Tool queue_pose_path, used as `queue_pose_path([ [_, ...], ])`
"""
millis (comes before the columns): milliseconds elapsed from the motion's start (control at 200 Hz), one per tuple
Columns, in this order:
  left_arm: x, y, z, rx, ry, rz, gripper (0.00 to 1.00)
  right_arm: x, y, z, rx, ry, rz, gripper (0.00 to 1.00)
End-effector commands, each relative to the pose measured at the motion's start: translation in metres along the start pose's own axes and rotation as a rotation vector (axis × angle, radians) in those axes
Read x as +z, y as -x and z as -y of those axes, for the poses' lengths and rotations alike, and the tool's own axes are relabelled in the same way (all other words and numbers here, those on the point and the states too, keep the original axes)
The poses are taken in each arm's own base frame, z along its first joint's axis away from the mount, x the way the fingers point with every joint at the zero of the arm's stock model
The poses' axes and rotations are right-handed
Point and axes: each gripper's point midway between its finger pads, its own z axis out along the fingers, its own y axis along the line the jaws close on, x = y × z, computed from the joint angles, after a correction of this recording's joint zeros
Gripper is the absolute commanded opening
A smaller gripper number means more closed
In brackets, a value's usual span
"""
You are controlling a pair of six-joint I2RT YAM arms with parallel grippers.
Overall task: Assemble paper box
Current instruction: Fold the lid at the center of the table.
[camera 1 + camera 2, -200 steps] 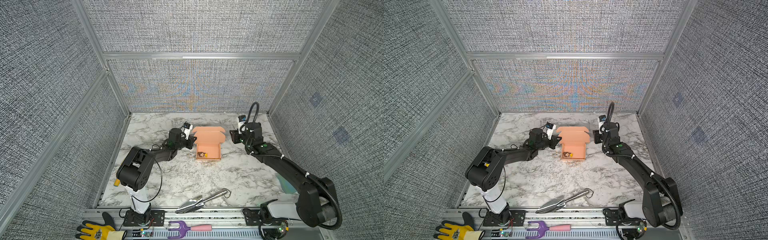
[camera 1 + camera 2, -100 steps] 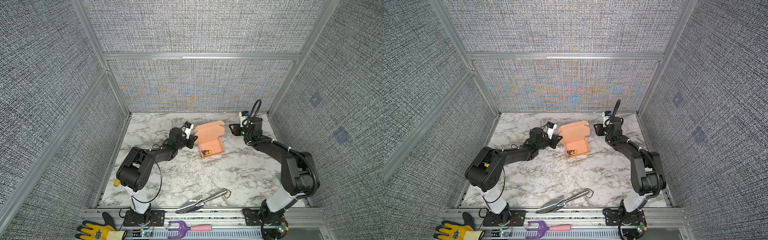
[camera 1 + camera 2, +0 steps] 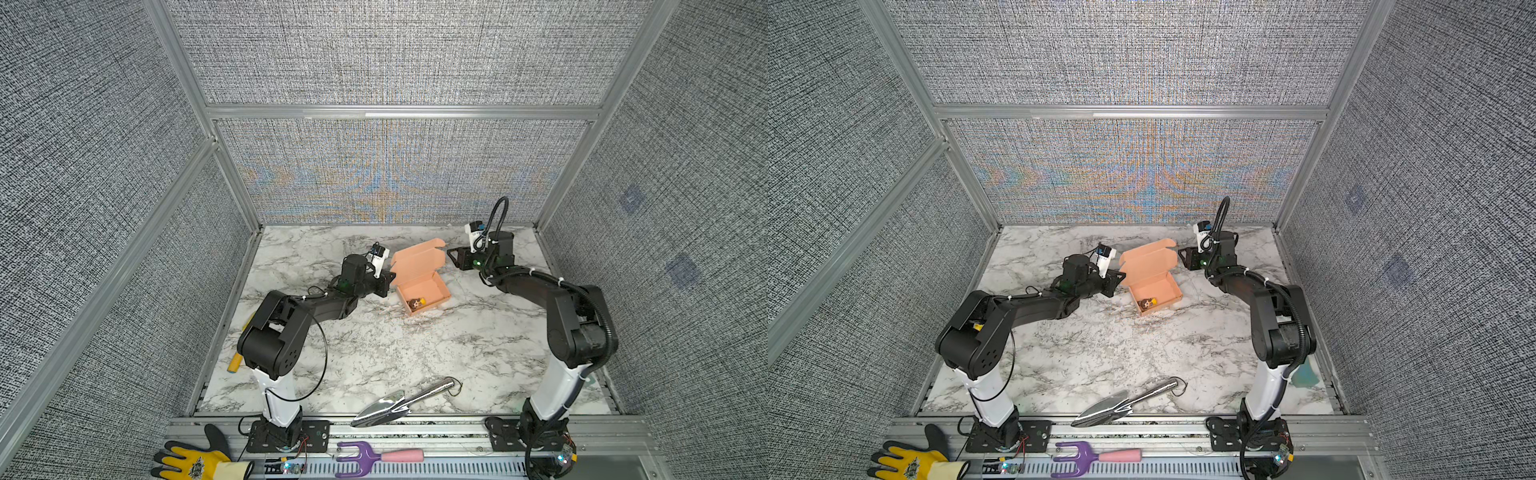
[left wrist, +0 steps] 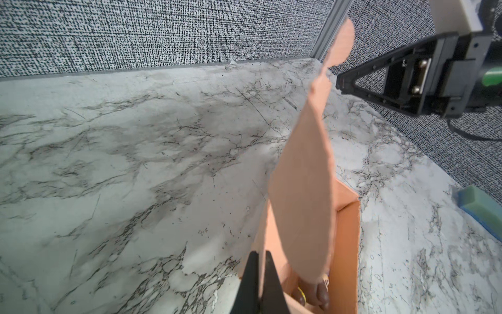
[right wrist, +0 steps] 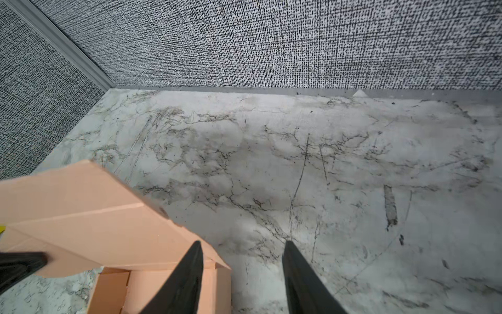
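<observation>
The salmon-pink paper box (image 3: 424, 286) (image 3: 1156, 289) stands open on the marble table, turned at an angle, with its lid (image 3: 417, 259) raised at the far side. A small brown and yellow toy (image 3: 417, 303) lies inside. My left gripper (image 3: 392, 279) (image 4: 260, 254) is shut on the box's left side wall (image 4: 271, 233). My right gripper (image 3: 451, 252) (image 5: 243, 244) stands open beside the lid's right edge, holding nothing. In the right wrist view one of its fingers (image 5: 190, 271) overlaps the box's corner (image 5: 81, 212).
A metal trowel (image 3: 405, 401) lies near the front edge. A purple hand fork (image 3: 374, 457) and a yellow glove (image 3: 195, 463) rest on the front rail. A yellow object (image 3: 235, 363) lies by the left wall and a green sponge (image 4: 480, 206) by the right wall.
The box has turned from square to angled, its lid now tilted up. The right arm has folded back with its elbow raised and its gripper nearer the back wall.
</observation>
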Motion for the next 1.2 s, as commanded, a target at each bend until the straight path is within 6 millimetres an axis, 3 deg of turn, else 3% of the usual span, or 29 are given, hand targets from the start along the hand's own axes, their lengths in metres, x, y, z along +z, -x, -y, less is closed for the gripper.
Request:
queue_pose_path([
  [0,0.001,-0.001,-0.001,0.051,0.038,-0.001,0.00,0.004,0.006,-0.003,-0.010,0.009,0.011,0.50],
  [145,0.004,-0.006,0.000,0.101,0.100,-0.012,0.00,0.005,0.003,0.003,0.015,-0.022,0.019,0.49],
  [280,0.005,-0.009,0.003,0.143,0.158,-0.012,0.00,0.008,0.000,0.021,0.033,-0.091,-0.006,0.49],
  [550,-0.006,-0.009,-0.002,0.162,0.234,0.038,0.00,0.011,-0.003,0.036,0.055,-0.105,-0.014,0.49],
  [820,-0.010,-0.006,0.004,0.181,0.277,0.075,0.00,0.015,-0.017,0.005,0.030,-0.053,-0.062,0.48],
  [1196,-0.025,-0.011,0.011,0.205,0.370,0.153,0.00,-0.023,-0.044,-0.018,0.152,-0.139,-0.025,0.45],
])
